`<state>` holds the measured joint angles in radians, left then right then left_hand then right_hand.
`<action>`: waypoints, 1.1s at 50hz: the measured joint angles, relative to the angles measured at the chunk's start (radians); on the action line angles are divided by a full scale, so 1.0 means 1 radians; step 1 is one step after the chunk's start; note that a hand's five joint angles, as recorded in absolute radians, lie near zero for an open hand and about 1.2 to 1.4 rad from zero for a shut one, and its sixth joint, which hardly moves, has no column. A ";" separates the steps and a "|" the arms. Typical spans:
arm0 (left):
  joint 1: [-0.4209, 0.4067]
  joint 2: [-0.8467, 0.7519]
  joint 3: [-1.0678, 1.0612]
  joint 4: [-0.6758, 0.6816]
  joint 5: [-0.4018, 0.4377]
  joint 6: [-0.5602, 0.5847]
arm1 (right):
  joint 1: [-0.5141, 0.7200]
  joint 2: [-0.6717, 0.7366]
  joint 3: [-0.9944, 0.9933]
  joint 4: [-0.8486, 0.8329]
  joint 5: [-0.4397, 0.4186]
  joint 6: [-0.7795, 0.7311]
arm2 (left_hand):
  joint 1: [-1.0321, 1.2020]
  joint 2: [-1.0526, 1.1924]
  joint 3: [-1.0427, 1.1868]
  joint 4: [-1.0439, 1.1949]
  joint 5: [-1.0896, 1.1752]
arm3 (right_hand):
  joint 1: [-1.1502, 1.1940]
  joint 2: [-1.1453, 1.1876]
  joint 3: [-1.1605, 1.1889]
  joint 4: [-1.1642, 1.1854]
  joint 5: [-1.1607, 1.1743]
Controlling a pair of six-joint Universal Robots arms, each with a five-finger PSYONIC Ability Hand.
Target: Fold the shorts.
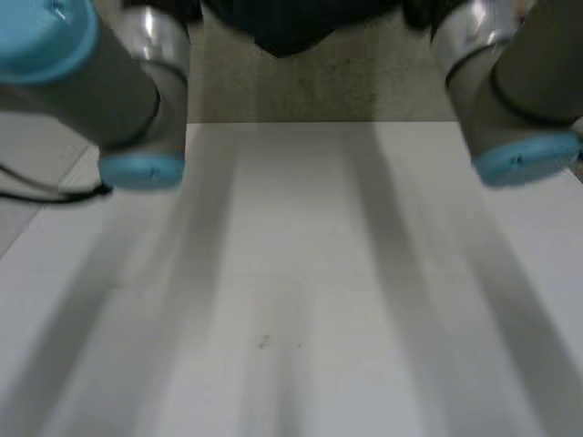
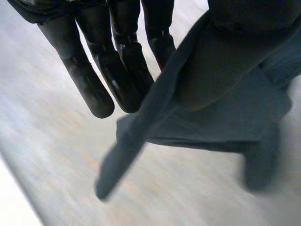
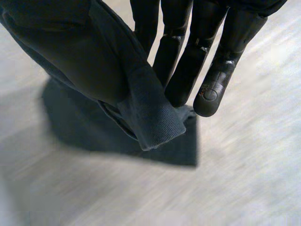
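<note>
We are pinching the shorts point(image 2: 221, 127) between thumb and straight fingers of both left hand point(image 2: 117, 70) and right hand point(image 3: 188, 70), hanging them seemingly clear of the bench point(image 1: 291, 273); judging no fold laid yet.

- Left hand point(image 2: 120, 56): straight fingers and thumb pinch the shorts point(image 2: 221, 122).
- Right hand point(image 3: 188, 61): straight fingers, same pinch.
- Left arm point(image 1: 91, 82) and right arm point(image 1: 515, 91) are well apart.
</note>
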<state>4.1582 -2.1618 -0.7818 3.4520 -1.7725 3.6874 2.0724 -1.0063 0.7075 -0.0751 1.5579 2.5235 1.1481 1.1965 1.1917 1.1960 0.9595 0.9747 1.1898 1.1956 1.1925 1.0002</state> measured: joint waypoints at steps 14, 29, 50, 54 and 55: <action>0.021 -0.088 -0.455 -0.160 0.077 -0.267 | -0.002 0.154 0.296 0.305 -0.003 -0.001 | 0.000 0.000 0.000 0.000 0.000 | 0.000 0.000 0.000 0.000 0.000; 0.049 0.101 -0.762 -0.287 0.073 -0.246 | -0.041 -0.037 0.690 0.336 -0.062 -0.008 | 0.000 0.000 0.000 0.000 0.000 | 0.000 0.000 0.000 0.000 0.000; 0.033 0.488 -1.244 -0.362 0.082 -0.201 | -0.104 -0.309 1.041 0.470 -0.087 -0.221 | 0.000 0.000 0.000 0.000 0.000 | 0.000 0.000 0.000 0.000 0.000; 0.010 0.561 -1.236 -0.414 0.079 -0.186 | -0.104 -0.351 1.049 0.520 -0.086 -0.233 | 0.000 0.000 0.000 0.000 0.000 | 0.000 0.000 0.000 0.000 0.000; 0.007 0.582 -1.229 -0.429 0.079 -0.181 | -0.103 -0.387 1.045 0.546 -0.086 -0.238 | 0.000 0.000 0.000 0.000 0.000 | 0.000 0.000 0.000 0.000 0.000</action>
<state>4.1648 -1.5795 -2.0103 3.0232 -1.6939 3.5066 1.9690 -1.3934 1.7528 0.4707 1.4721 2.2858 1.1481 1.1965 1.1917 1.1961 0.9596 0.9748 1.1898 1.1957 1.1926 1.0004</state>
